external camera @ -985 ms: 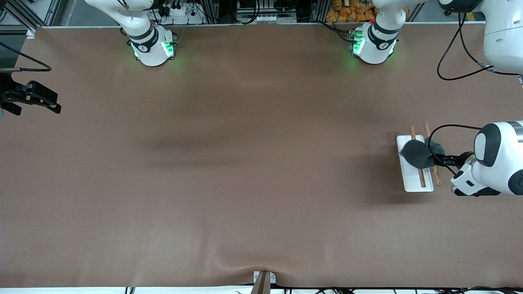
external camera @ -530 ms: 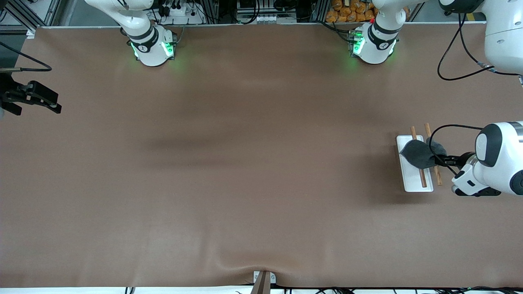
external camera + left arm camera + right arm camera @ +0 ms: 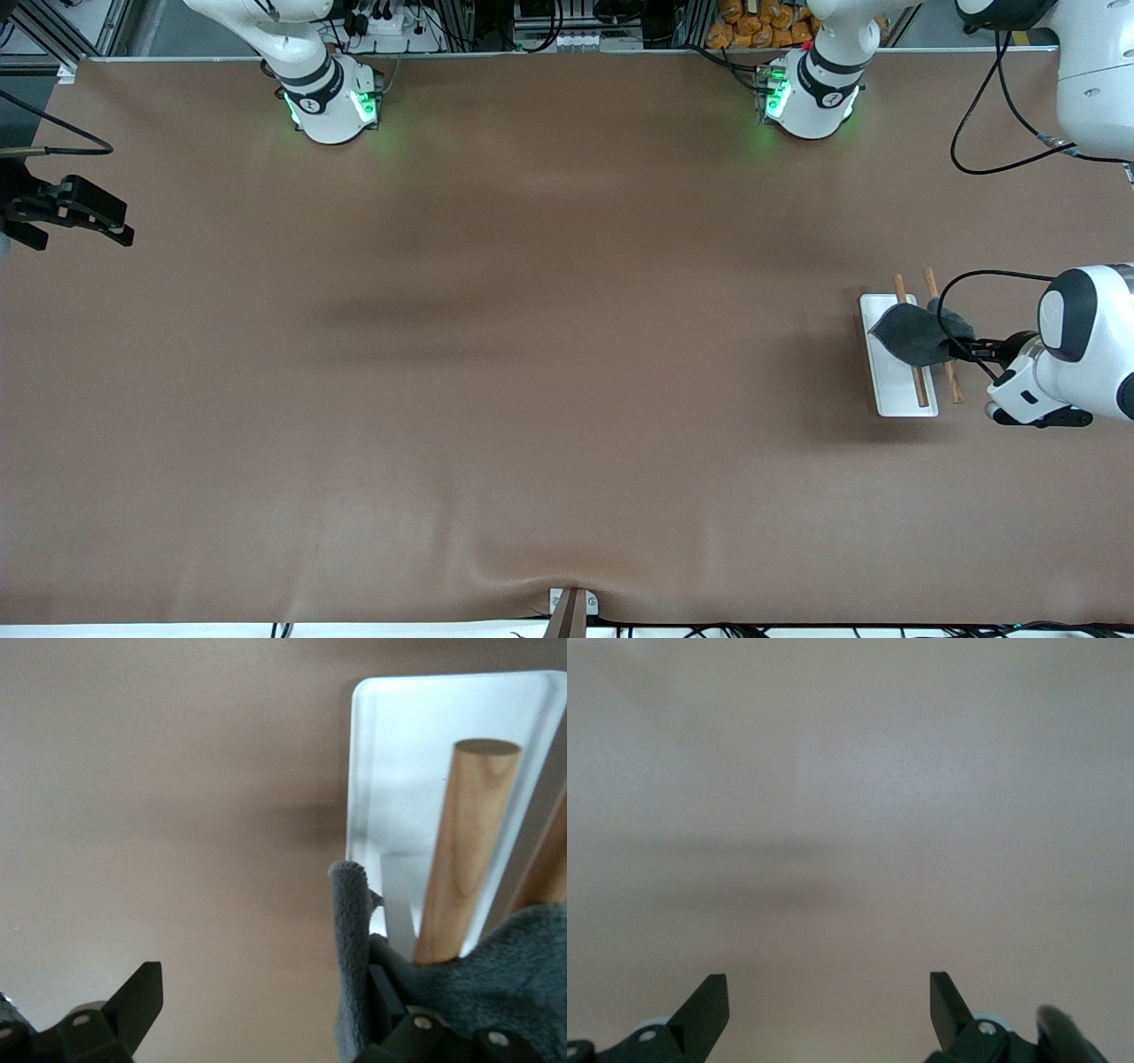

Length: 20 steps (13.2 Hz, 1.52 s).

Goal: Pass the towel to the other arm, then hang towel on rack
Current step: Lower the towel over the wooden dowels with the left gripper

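The dark grey towel [image 3: 917, 335] hangs over the two wooden rods [image 3: 921, 385] of the rack, whose white base plate [image 3: 890, 390] lies toward the left arm's end of the table. My left gripper [image 3: 976, 347] is level with the towel beside the rack, open. In the left wrist view the towel [image 3: 496, 983] drapes over a rod [image 3: 461, 850] above the base plate [image 3: 407, 753] and its edge lies against one finger of the left gripper [image 3: 266, 997]. My right gripper [image 3: 84, 217] waits open and empty at the right arm's end of the table, and also shows in its wrist view [image 3: 828, 992].
A black cable [image 3: 966, 292] loops from the left wrist over the rack's edge. The brown table cover [image 3: 532, 354] has a small bump at its near edge by a bracket [image 3: 571, 607].
My left hand has drawn back slightly from the rack toward the left arm's end of the table. The towel stays on the rods. The right arm has not moved.
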Each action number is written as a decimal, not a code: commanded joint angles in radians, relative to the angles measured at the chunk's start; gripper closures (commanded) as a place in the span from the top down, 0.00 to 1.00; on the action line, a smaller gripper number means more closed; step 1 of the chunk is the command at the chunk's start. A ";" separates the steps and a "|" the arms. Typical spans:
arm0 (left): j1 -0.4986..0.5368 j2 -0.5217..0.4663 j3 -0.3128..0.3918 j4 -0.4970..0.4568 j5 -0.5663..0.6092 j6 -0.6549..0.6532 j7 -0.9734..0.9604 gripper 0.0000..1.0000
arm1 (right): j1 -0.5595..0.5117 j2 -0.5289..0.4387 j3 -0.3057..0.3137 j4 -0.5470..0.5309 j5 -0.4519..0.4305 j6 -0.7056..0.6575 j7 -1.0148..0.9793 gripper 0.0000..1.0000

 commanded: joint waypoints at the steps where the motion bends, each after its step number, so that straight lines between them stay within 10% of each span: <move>1: 0.008 0.000 -0.006 0.001 0.031 0.020 0.027 1.00 | -0.008 0.000 0.009 0.003 0.009 -0.004 0.002 1.00; 20: 0.005 -0.102 -0.018 0.054 -0.059 0.012 0.032 1.00 | -0.010 0.001 0.007 0.001 0.009 -0.006 0.004 1.00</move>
